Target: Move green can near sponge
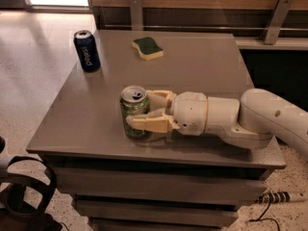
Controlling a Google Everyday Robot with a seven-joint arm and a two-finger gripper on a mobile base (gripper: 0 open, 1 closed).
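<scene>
The green can [133,110] stands upright near the front middle of the grey table [202,61], its silver top showing. My gripper [139,109] reaches in from the right with one pale finger [147,124] across the can's front and the other behind it, closed on the can. The sponge [148,48], dark green over yellow, lies at the far middle of the table, well beyond the can.
A dark blue Pepsi can [87,51] stands at the table's far left. A wooden wall with metal brackets [275,18] runs behind. A black object [24,196] sits on the floor at the front left, and a power strip [281,196] lies at the right.
</scene>
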